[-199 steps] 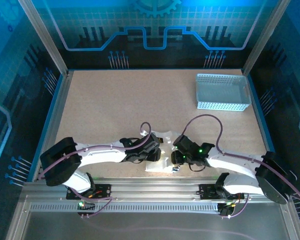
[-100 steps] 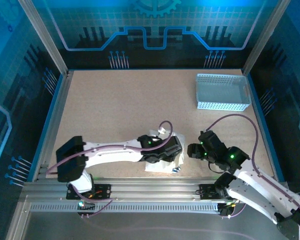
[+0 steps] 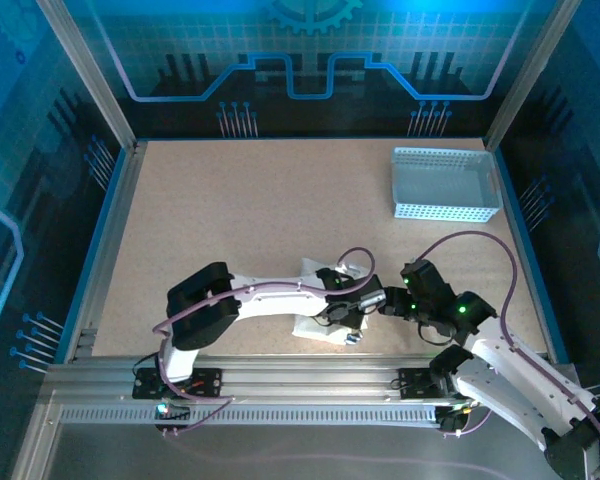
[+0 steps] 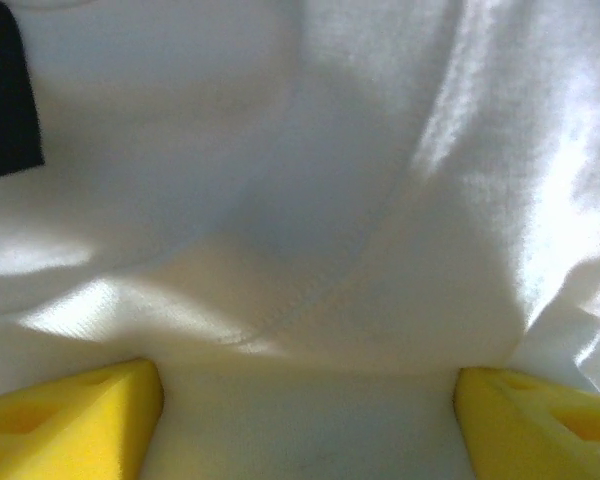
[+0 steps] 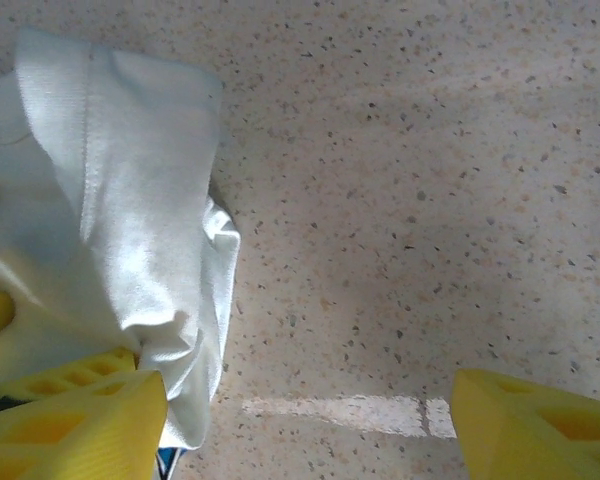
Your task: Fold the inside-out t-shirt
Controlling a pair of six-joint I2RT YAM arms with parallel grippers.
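Observation:
The inside-out t-shirt (image 3: 318, 328) is a small white bundle near the table's front edge, mostly hidden under my left arm. My left gripper (image 3: 370, 299) reaches over its right side. In the left wrist view white cloth (image 4: 310, 200) lies under and between the yellow fingertips (image 4: 70, 420), and the left gripper (image 4: 308, 420) is open wide. My right gripper (image 3: 390, 304) sits just right of the shirt. It is open (image 5: 305, 420) with bare table between its fingers, and the shirt's edge (image 5: 110, 200) lies below its left finger (image 5: 70, 425).
A light blue-grey perforated basket (image 3: 445, 185) stands at the back right. The speckled tabletop (image 3: 240, 220) stretches behind and left of the shirt. A blue rail (image 3: 100, 250) edges the table on the left, and a metal frame runs along the front.
My left arm has stretched rightwards across the shirt. The right arm pulled off the shirt to the right. Both grippers have opened wider.

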